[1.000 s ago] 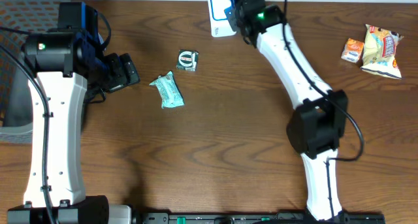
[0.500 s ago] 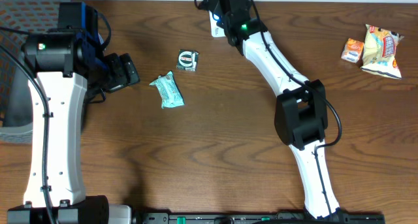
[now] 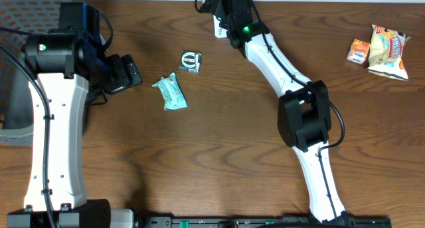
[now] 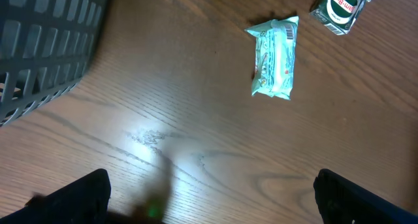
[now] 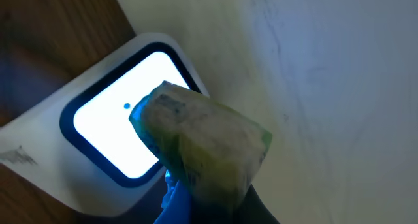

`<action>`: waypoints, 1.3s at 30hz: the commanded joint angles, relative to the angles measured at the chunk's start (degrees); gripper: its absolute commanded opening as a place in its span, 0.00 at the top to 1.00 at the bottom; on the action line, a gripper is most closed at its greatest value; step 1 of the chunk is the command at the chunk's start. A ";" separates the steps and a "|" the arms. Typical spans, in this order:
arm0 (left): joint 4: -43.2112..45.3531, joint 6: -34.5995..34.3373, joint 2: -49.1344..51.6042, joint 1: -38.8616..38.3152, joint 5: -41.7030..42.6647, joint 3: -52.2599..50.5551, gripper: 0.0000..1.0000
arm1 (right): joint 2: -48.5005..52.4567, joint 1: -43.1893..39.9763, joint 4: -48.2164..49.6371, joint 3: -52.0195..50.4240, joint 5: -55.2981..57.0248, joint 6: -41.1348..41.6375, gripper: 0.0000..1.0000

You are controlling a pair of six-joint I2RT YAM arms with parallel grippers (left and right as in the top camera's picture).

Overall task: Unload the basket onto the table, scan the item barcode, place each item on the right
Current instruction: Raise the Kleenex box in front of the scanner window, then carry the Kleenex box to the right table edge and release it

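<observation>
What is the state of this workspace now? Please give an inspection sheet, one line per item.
Surface: brown wooden table, no spill seen.
Job's things: white scanner at far edge, screen lit; yellow-green packet held before it.
Clutter: teal bar, small dark green packet, orange packet, yellow snack bag.
Grippers: right gripper shut on the yellow-green packet; left gripper empty, jaws wide open above bare table.
Cables: black cable along each arm.
Surroundings: grey basket at the left; pale wall behind scanner.
</observation>
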 commanded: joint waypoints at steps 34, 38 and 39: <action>-0.15 -0.74 0.13 0.09 -0.13 -0.26 0.02 | -8.68 -41.00 -35.85 0.46 -0.63 42.99 0.90; -0.15 -0.72 0.13 0.09 -0.13 -0.26 0.02 | -7.58 -42.05 -36.09 0.35 -1.01 45.42 0.88; -0.15 -0.74 0.13 0.09 -0.13 -0.26 0.02 | -7.39 -42.10 -36.20 0.33 -0.96 46.23 0.84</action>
